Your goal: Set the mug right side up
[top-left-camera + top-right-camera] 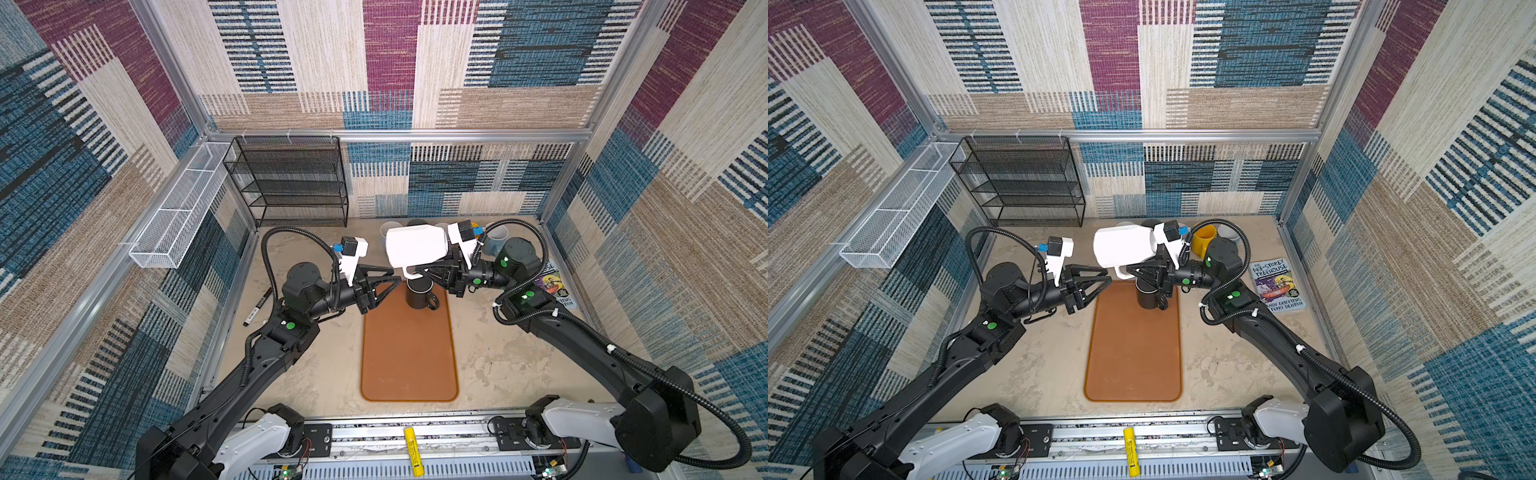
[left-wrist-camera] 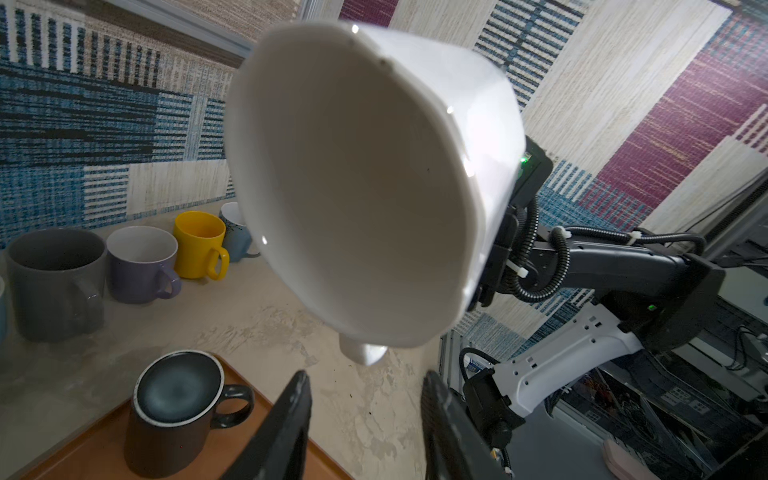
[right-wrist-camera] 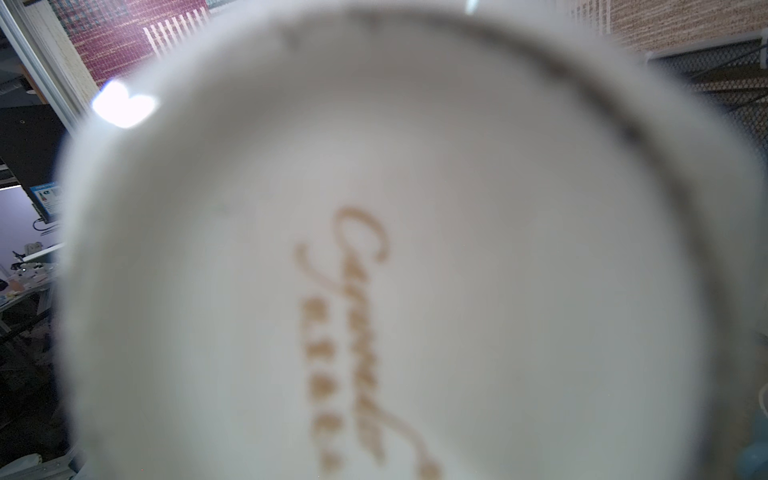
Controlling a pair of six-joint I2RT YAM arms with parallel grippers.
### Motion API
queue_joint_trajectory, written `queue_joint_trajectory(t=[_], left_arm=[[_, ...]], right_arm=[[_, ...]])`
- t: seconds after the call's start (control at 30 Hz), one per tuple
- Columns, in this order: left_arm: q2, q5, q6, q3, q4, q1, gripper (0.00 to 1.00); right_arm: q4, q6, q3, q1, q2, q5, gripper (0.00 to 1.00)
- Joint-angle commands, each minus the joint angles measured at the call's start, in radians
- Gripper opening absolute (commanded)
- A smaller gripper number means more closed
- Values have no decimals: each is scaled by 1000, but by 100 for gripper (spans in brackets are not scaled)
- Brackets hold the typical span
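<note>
Currently my right gripper (image 1: pixel 424 272) is clamped shut on the handle (image 1: pixel 410 274) of the white mug (image 1: pixel 415 247); nothing else sits between those jaws.

- Mug is in the air, lying on its side. Handle hangs underneath, mouth faces my left arm, base fills the right wrist view.
- My left gripper (image 1: pixel 395 277) is just beside the mug's mouth, jaws parted and empty. Its fingers (image 2: pixel 291 419) show below the rim in the left wrist view and touch nothing.
- Below the white mug: a black mug (image 1: pixel 419 293) at the far end of the brown mat (image 1: pixel 409 353). It looks base-up, though I can't be sure.
- Further out: a row of upright mugs (image 2: pixel 141 266) along the back wall.

Step in hand, as I judge it: bring the left gripper in to take the handle from the right one.

- All the weight hangs off the handle, so the mug may swing in the grip. Close in slowly and hold the clamp firm.
- Afterwards, aim for the bare mat nearer me, clear of the black mug.
- Left jaws go in under the rim and close on the handle.
- Release the right gripper only once the left one holds the handle.
</note>
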Motion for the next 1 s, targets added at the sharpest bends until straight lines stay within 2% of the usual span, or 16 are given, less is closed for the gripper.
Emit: queue_joint_trajectory(t=[0.0, 0.1, 0.2, 0.6, 0.97], left_arm=[[11, 59, -65, -7, 135, 1, 44], [27, 97, -102, -24, 225, 1, 44], [46, 104, -115, -20, 241, 1, 44], [131, 137, -252, -28, 503, 1, 44], [179, 129, -342, -32, 660, 1, 37]], right_arm=[[145, 42, 11, 0, 1, -31, 0], [174, 60, 10, 0, 8, -43, 0], [200, 77, 9, 0, 14, -52, 0], [278, 128, 0, 1, 40, -72, 0], [367, 171, -23, 16, 56, -62, 0]])
